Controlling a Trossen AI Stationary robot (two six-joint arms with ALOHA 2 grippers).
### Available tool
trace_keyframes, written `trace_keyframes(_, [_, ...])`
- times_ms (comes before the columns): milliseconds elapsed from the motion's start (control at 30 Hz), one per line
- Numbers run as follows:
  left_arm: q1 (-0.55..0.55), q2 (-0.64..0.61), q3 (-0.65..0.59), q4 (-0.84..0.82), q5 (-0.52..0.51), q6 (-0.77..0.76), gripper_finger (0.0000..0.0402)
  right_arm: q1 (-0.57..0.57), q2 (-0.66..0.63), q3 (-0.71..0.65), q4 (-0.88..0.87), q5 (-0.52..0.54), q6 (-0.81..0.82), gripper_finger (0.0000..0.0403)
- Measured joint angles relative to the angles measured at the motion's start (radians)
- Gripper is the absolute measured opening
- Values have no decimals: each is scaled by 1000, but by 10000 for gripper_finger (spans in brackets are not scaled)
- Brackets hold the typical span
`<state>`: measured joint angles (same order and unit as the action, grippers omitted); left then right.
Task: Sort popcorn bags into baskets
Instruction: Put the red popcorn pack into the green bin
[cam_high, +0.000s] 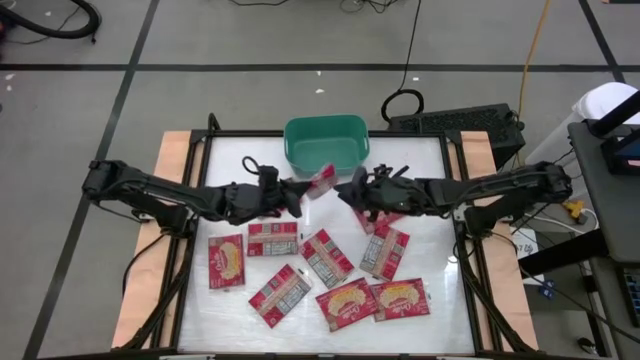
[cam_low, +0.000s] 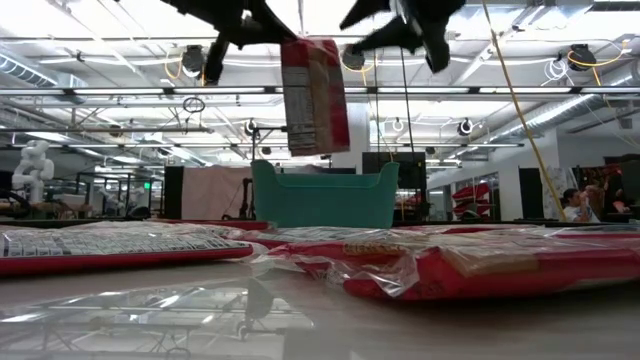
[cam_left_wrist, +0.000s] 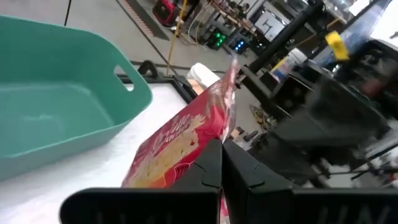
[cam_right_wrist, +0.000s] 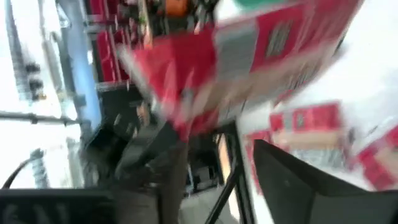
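L gripper (cam_high: 297, 193) clamped on popcorn bag (cam_high: 320, 181), held aloft just near of basket (cam_high: 325, 141). R gripper (cam_high: 357, 190) beside it, fingers spread, empty. Carry step; next: bag moved farther over tub, then released.

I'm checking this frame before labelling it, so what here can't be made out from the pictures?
- Right gripper: open or shut unclear; small in the high view, cut by the low view's top edge, blurred in its wrist view.
- Basket floor: its front wall hides it in the low view.
- Held popcorn bag: print too small everywhere.
- Left gripper covers the bag's lower end.
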<state>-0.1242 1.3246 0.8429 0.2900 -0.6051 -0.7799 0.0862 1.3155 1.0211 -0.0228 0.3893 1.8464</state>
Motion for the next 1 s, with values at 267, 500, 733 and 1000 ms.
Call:
trace_keyframes(267, [-2, 91, 0, 21, 27, 93, 0, -50, 2, -134, 120, -2, 80, 271])
trace_keyframes(500, [-2, 163, 0, 38, 86, 96, 1, -80, 2, -156, 185, -4, 56, 286])
trace_keyframes(733, [-2, 229, 0, 102, 140, 162, 1, -88, 61, -156, 125, -104, 69, 286])
trace_keyframes(1000, [-2, 266, 0, 132, 222, 234, 1, -88, 143, -156, 124, -197, 55, 266])
